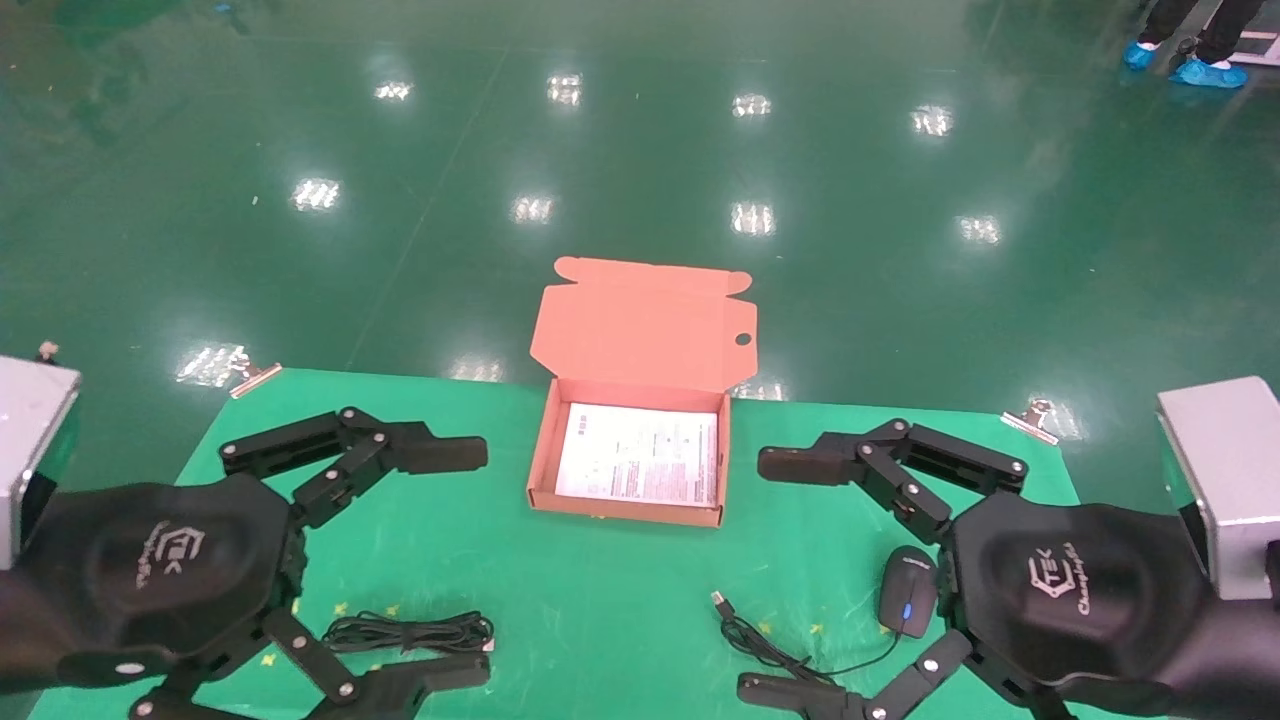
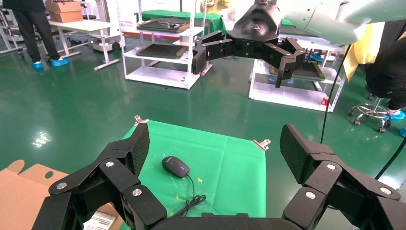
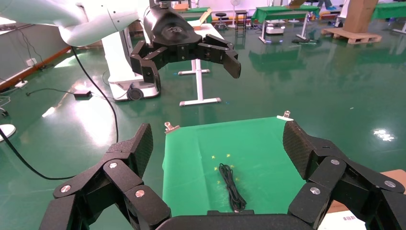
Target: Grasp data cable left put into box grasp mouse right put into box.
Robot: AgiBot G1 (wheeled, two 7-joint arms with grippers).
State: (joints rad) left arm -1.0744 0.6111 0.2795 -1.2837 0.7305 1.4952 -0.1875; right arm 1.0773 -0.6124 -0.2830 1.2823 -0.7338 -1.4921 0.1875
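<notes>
My left hand (image 1: 440, 565) hung over the left side of the green tabletop (image 1: 600, 590), fingers spread wide and holding nothing. The data cable (image 1: 410, 632) lay in a long flat bundle right beneath it, between the two fingers as seen from my head, its silvery plug tip pointing toward the middle of the cloth. I judged this to be the very start of the job: neither item had been picked up, and the cable came first. The next move, as I read it, called for lowering that hand straight down and closing across the bundle's middle, so that the loops would come up together rather than trail.

In the centre sat the box (image 1: 541, 450), salmon-orange, its flap lid standing up at the far side with a round hole near one corner. A white printed sheet (image 1: 638, 453) covered its floor; the sheet carried blocks of small text and a table, too fine for me to read.

To the right, the mouse (image 1: 908, 590) rested on the cloth with its blue light dot showing, its thin cord (image 1: 770, 645) running leftward to a loose coil and a USB plug. My right hand (image 1: 780, 575) hovered over it, equally splayed and empty. Each hand's black housing bore a white logo, with lettering beside it that I could not make out with confidence.
</notes>
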